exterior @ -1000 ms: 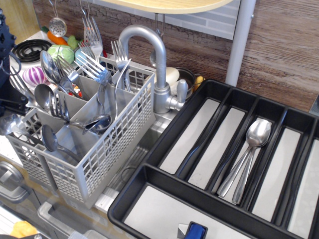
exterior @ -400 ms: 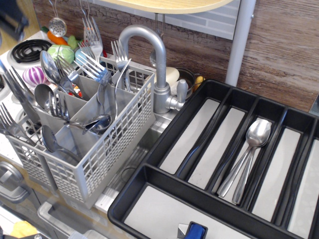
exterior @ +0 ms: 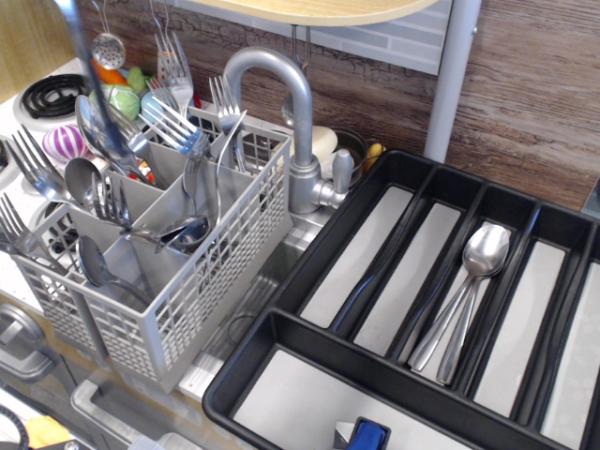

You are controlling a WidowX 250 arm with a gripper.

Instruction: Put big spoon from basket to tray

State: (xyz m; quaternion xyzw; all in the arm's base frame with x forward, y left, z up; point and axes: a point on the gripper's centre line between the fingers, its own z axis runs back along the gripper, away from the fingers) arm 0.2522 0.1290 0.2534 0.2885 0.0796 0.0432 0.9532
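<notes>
My tool is not in frame at this moment, but it is gripping a spoon. Only a blurred, slim grey streak shows at the upper left, running from the top edge down toward the basket; it is a spoon handle in motion.

The basket sits at the left, beside the tap. Its compartments keep cutlery standing handle-down or bowl-up, which leaves the heads free to be taken from above. Forks crowd the back and left cells, tines up. Several spoons stand in the left cells, bowls up; one large spoon leans in the near-left cell, bowl at the top. I cannot tell which spoon is the big one intended to be moved.

The tray lies to the right, on the worktop, well apart from the basket's cells but just beside its corner. Long parallel slots suit laying a spoon flat along its length. Two spoons already lie together in one middle slot, bowls toward the wall, so I judge this to be the target slot.

A blue object sits at the tray's near edge; identity unclear.
</notes>
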